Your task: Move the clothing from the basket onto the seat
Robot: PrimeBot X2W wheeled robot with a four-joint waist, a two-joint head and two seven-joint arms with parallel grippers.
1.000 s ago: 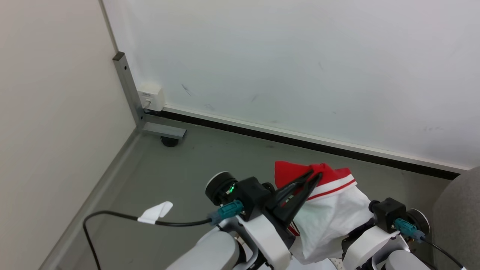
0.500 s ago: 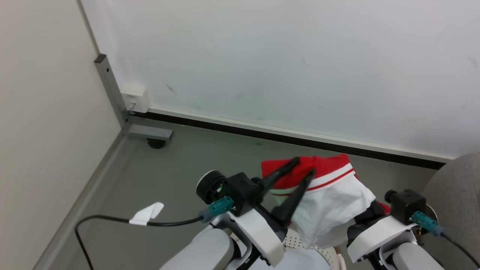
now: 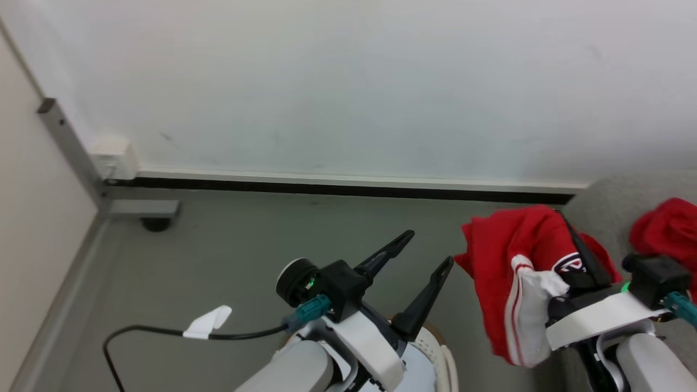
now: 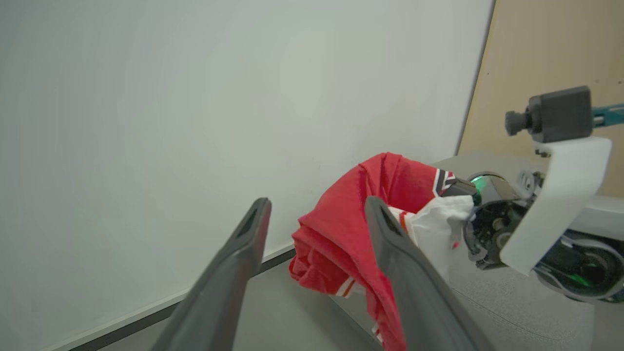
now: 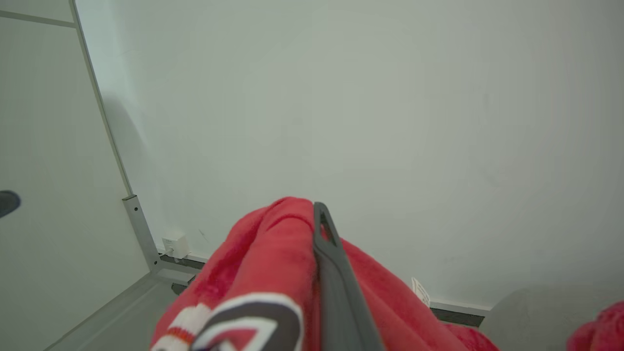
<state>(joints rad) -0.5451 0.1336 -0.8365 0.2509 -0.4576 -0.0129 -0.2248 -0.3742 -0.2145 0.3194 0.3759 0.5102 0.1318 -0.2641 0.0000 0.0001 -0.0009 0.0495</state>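
Clearly the left claw [image 3: 429,247] gapes wide and empty above the floor [image 3: 245,245]. The right claw [image 3: 569,228] is pinched tight on red clothing [image 3: 506,256], which hangs at the seat's [image 3: 604,201] left edge. A second garment [image 3: 664,223] lies on the seat, farther right. The basket [image 3: 445,356] sits nearest, under the left arm.

**Head view: one garment gripped, one on the seat**

Left gripper [image 3: 429,247], at 6 o'clock: jaws spread wide, nothing between them. Right gripper [image 3: 563,223], at 4 o'clock: jaws clamped on a red-and-white garment [image 3: 506,261] that hangs at the edge of the grey seat [image 3: 604,201]. A second red garment [image 3: 664,226] lies on the seat at 3 o'clock. Basket [image 3: 442,354] rim at 6 o'clock, below the left gripper.
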